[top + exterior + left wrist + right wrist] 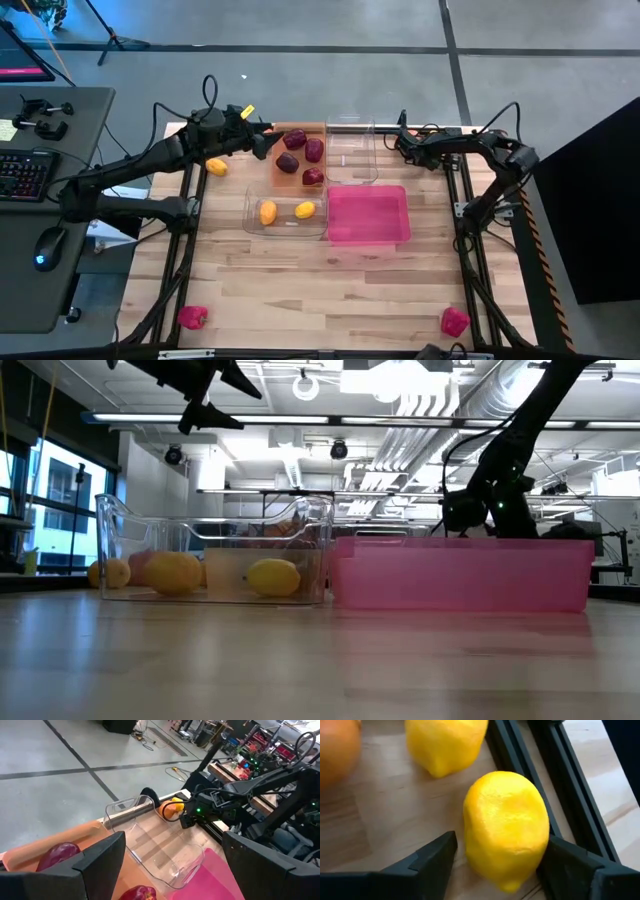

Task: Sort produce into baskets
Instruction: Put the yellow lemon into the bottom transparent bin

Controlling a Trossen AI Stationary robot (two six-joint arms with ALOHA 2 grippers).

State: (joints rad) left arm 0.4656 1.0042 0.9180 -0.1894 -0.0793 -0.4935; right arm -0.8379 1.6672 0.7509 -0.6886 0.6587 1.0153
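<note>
Right hand (495, 855) sits half-open around a yellow lemon (505, 827), not gripping; looks light, smooth, stiff, so squeeze its middle.

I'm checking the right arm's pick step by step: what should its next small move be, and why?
Probably finish closing the right gripper on the yellow fruit, then lift. That fruit already sits between its two fingers on the bare table beside a black rail, with a small gap still showing on one side. The left gripper hovers open over the orange basket.
</note>
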